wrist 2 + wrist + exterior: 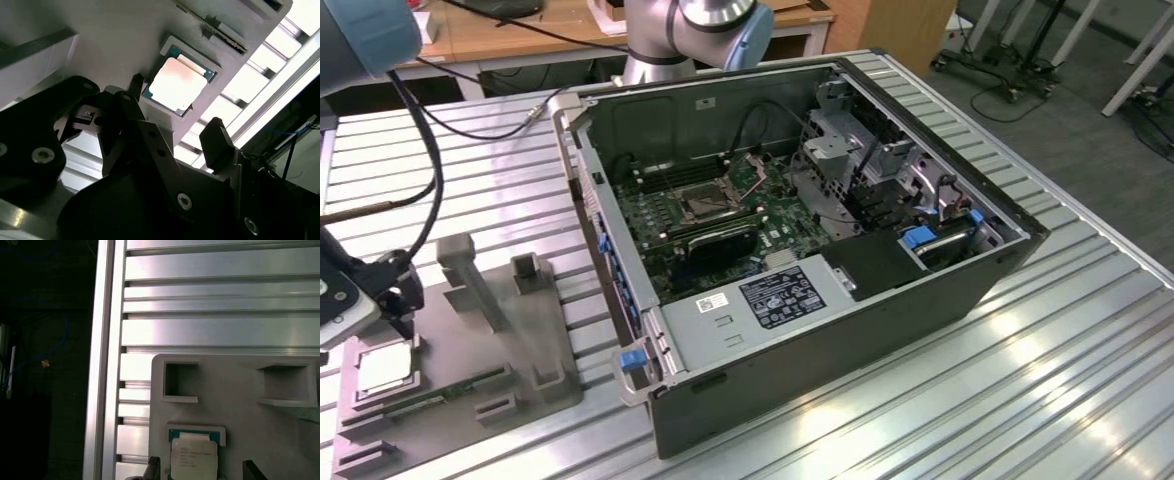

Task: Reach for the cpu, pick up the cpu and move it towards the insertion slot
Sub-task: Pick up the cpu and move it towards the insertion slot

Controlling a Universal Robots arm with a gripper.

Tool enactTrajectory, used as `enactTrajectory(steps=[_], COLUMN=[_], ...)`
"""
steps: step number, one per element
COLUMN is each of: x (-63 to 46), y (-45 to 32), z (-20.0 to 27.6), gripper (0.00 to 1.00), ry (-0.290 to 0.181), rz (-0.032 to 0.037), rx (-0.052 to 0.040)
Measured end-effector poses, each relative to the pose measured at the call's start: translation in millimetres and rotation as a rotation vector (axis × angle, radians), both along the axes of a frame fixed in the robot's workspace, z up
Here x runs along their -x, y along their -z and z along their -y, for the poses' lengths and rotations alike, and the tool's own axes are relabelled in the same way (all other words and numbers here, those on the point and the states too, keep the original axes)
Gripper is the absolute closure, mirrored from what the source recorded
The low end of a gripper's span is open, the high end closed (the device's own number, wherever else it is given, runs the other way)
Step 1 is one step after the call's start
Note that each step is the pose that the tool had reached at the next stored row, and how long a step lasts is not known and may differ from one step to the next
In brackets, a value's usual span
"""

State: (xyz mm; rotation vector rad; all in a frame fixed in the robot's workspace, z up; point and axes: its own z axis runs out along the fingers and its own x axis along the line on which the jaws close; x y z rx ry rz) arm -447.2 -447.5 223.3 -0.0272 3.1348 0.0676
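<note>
The tool [175, 102] is open, its two dark fingers [218, 142] spread wider than the chip [177, 82] and gripping nothing. The chip lies flat in a square pocket of the gray plate [494, 340], just beyond the fingertips and in line with the gap between them. In both wrist views it sits closer to one finger than the other, and neither finger touches it. Its pale metal top faces the tool. Farther from the tool than the chip, the plate has a rectangular recess [180, 382]. A narrow green memory stick [438, 397] lies in the plate near the tool. The socket [707, 205], a dark square in a silvery frame, sits well apart from the tool inside the open computer case [881, 320]. The case stands on the ribbed metal counter [987, 390] beside the plate.
</note>
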Motion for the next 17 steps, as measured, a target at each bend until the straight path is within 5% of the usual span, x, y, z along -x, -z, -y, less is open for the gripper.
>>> enactTrajectory(steps=[6,17], x=[0.0,0.0], y=[8.7,10.8], z=[0.3,0.3], gripper=[0.27,0.27], ry=[0.0,0.0], rz=[0.0001,0.0002], rx=[-0.0001,-0.0001])
